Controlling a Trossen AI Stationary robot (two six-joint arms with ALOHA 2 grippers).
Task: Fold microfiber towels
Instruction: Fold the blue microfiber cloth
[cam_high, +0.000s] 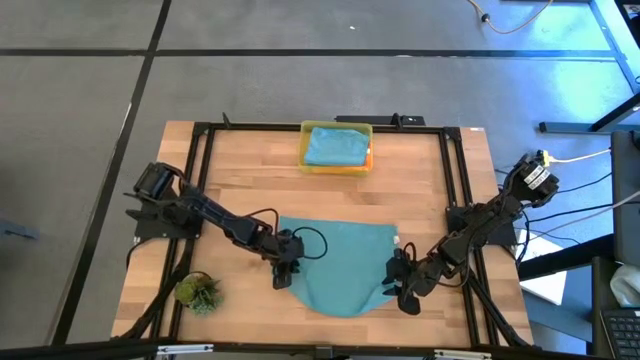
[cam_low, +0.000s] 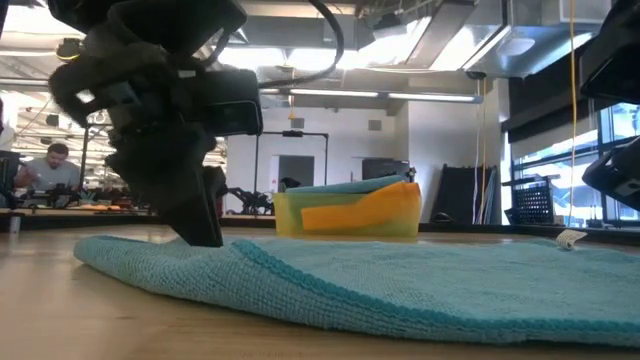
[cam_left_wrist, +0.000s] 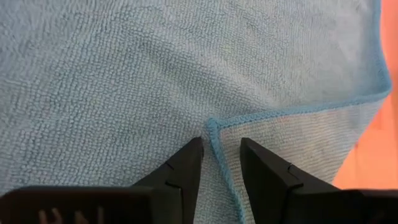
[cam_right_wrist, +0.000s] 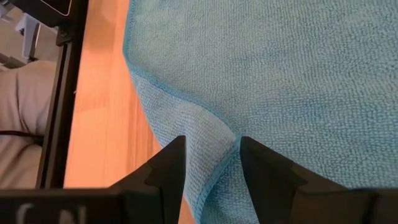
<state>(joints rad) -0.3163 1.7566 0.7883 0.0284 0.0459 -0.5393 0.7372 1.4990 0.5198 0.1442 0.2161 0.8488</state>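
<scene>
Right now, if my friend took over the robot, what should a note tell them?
Left gripper: closing on a folded-over edge of the teal towel.
Right gripper: part open at the towel's opposite edge.
Things: teal towel spread on the table; yellow bin at the far side holds folded towels, a blue one on top.
Done: some towels binned.
Left: finish this fold, then bin it.

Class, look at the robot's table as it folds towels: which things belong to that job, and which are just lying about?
Part of the job:
- teal towel spread on the table
- left hand and right hand, each at a folded-over towel edge
- folded towels in the bin
- yellow bin

Just lying about:
- small green plant tuft
</scene>
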